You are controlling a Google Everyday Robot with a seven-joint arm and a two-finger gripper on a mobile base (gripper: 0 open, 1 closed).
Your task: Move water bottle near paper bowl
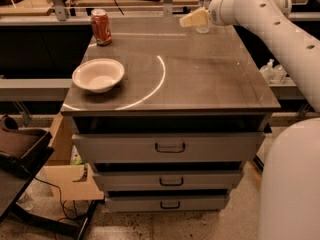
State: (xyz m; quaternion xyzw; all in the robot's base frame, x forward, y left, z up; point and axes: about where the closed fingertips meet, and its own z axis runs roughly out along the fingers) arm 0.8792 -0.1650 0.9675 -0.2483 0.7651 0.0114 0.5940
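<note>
While the water bottle (pixel 202 29) stood at the far right of the tabletop (pixel 200 74), well apart from the paper bowl (pixel 98 75) at front left, the gripper (pixel 195 19) hung right beside it; whether it was clamped could not be told. The move was not yet made. No label, including the red can's (pixel 101 27), was legible.

A grey drawer cabinet (pixel 170 149) with three handled drawers was seen at centre, a curved light glare on its top (pixel 210 79). Speckled floor (pixel 150 226) was noted below, a cardboard box (pixel 62 171) at left. The gripper (pixel 194 19) was seen over the top's far right.
</note>
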